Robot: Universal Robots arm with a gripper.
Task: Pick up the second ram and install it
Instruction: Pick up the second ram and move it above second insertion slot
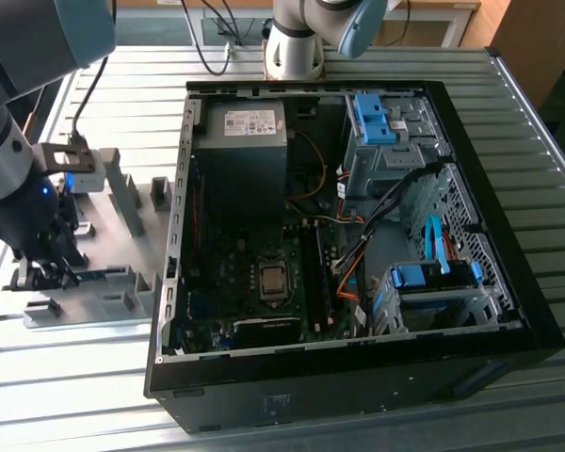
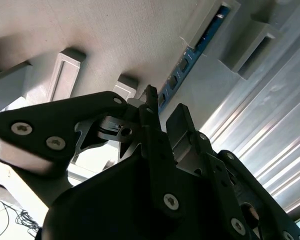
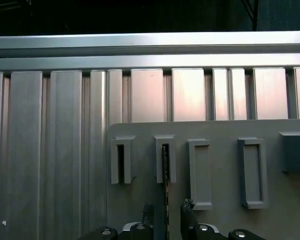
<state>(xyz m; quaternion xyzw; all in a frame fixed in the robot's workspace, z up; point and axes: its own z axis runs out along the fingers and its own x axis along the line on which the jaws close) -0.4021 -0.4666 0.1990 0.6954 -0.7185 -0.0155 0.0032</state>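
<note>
In the exterior view the arm reaches down at the exterior view's left, its gripper (image 1: 43, 271) low over a grey fixture plate (image 1: 113, 247) that lies on the slatted aluminium table (image 1: 85, 377). The second ram (image 1: 102, 275) shows as a thin blue-green strip standing on edge among the plate's grey blocks, just beside the gripper, towards the case. An open black computer case (image 1: 264, 405) takes up the middle and the exterior view's right. Inside it are the motherboard (image 1: 235, 273), a grey power supply (image 1: 240, 155) and blue drive carriers (image 1: 375, 118). A second arm's base (image 1: 297, 47) stands at the upper middle of the frame.

In the second wrist view the gripper (image 2: 164, 104) is close above the plate. The second ram (image 2: 190, 60), blue with a row of small dark chips, runs from a grey slotted block (image 2: 205, 22) towards the dark fingers (image 2: 177, 117), and its near end lies between them.

In the first wrist view the second ram (image 3: 165, 172) is seen edge-on, a thin dark line seated in one slotted block (image 3: 159, 157). It passes down between the two fingers (image 3: 148, 212) of the gripper (image 3: 166, 210). The jaws stand apart, one on each side of the stick, with a gap showing on both sides and no grip on it. Other slotted blocks (image 3: 200, 172) stand beside it on the plate.
</note>
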